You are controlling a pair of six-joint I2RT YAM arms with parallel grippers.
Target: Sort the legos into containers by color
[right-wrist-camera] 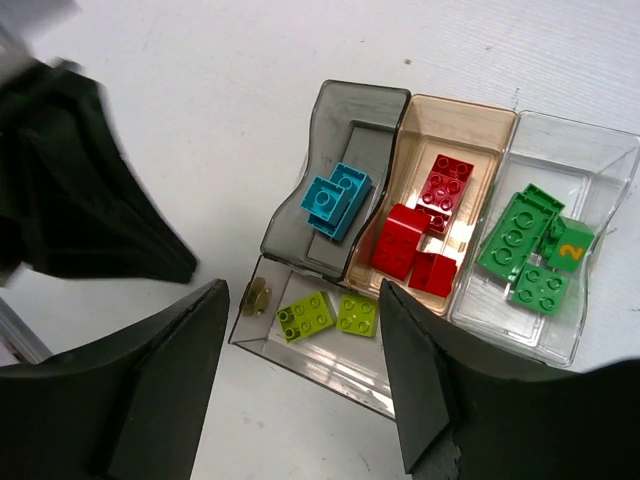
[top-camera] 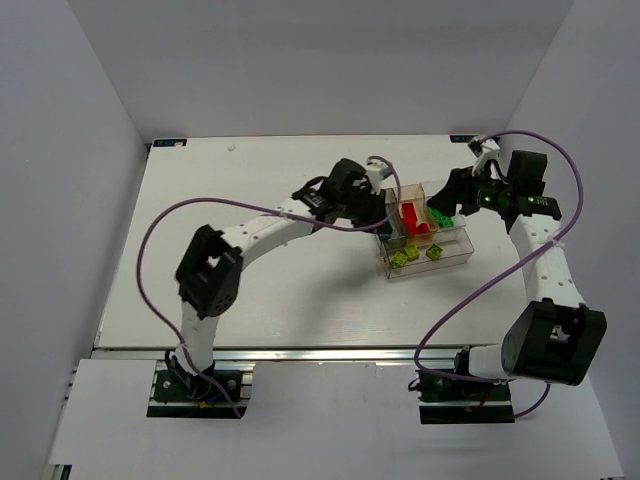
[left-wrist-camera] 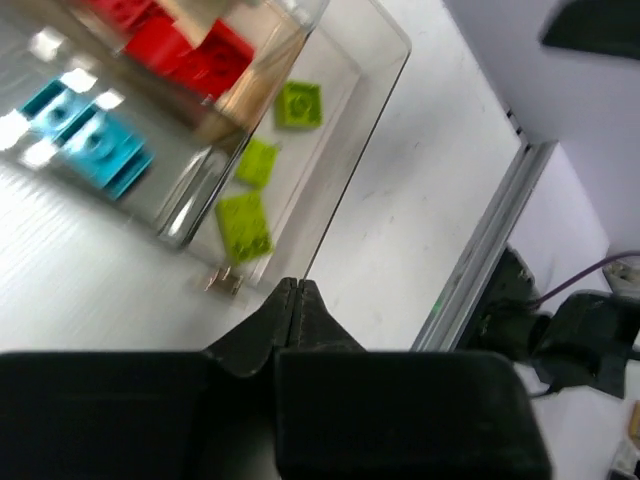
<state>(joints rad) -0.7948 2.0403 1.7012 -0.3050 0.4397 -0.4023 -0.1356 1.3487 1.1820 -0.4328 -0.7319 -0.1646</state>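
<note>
The left gripper [top-camera: 378, 200] sits at the left side of the container [top-camera: 462, 252] in the overhead view. The right gripper [top-camera: 450, 200] hangs at the box's far right corner, so the two arms flank it. No brick shows loose on the table [top-camera: 250, 290].

From the left wrist, that gripper's fingers are pressed together with nothing between them, over bare table just beside a corner of the box. Three yellow-green legos [left-wrist-camera: 243, 225] lie flat in the clear compartment nearest the tips. Light blue legos [left-wrist-camera: 95, 145] and red legos [left-wrist-camera: 170, 45] sit behind walls further in.

From the right wrist, the jaws stand well apart and empty, looking straight down into the box. Blue fills the smoky-grey section, red the tan-orange one, green legos [right-wrist-camera: 530, 245] the clear end section and yellow-green the front strip. Each colour keeps to its own compartment. With both tools empty and off the bricks, the sorting looks finished, or very nearly so.
</note>
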